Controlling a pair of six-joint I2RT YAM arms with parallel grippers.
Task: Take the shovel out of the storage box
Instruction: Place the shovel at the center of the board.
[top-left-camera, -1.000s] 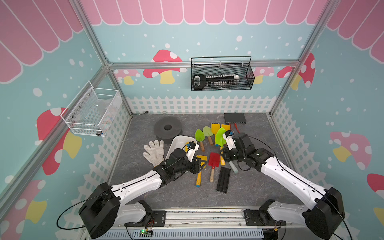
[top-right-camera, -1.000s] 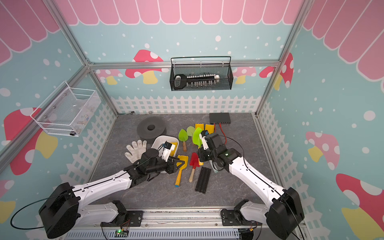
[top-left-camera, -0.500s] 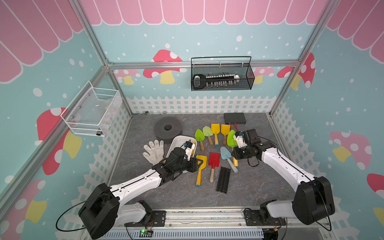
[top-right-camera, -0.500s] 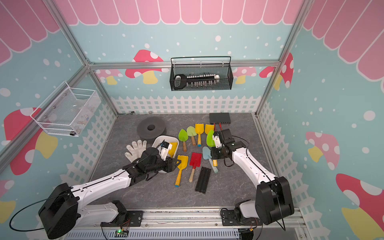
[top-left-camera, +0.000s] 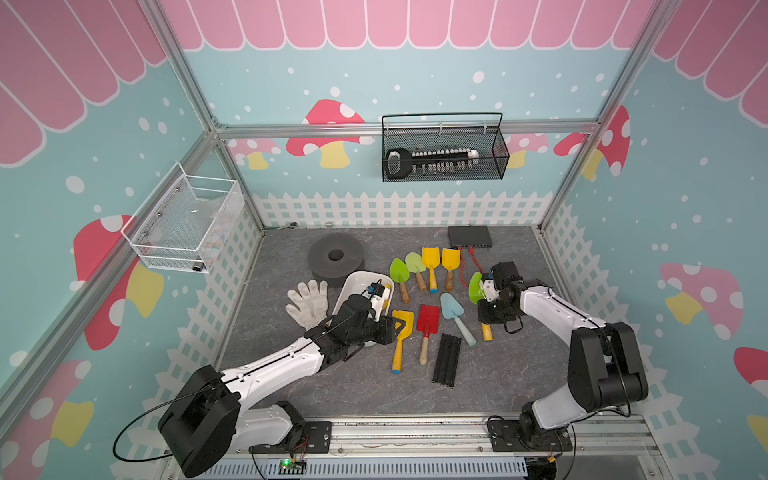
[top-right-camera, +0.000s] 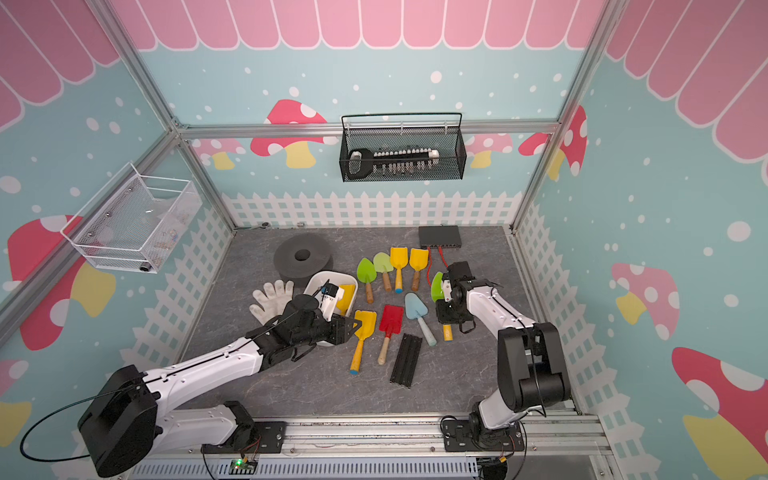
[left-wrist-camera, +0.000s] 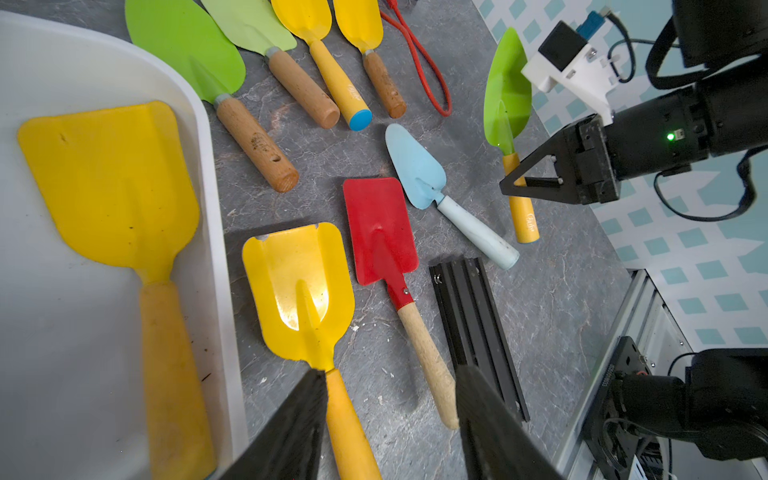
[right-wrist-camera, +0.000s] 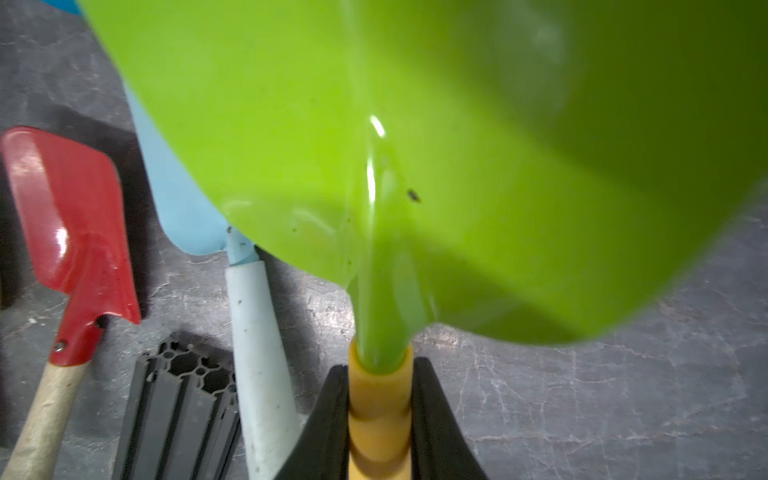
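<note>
The storage box (top-left-camera: 352, 286), left of centre on the floor, held one yellow shovel (left-wrist-camera: 110, 183) lying flat. The left gripper (left-wrist-camera: 388, 374) hovered with jaws apart and empty, just right of the box, over a second yellow shovel (left-wrist-camera: 299, 282) on the floor. The right gripper (right-wrist-camera: 380, 365) was clamped on the yellow handle of a green shovel (right-wrist-camera: 374, 145) at the right. The black mesh basket (top-left-camera: 494, 166) on the far wall held a long black-and-white item.
</note>
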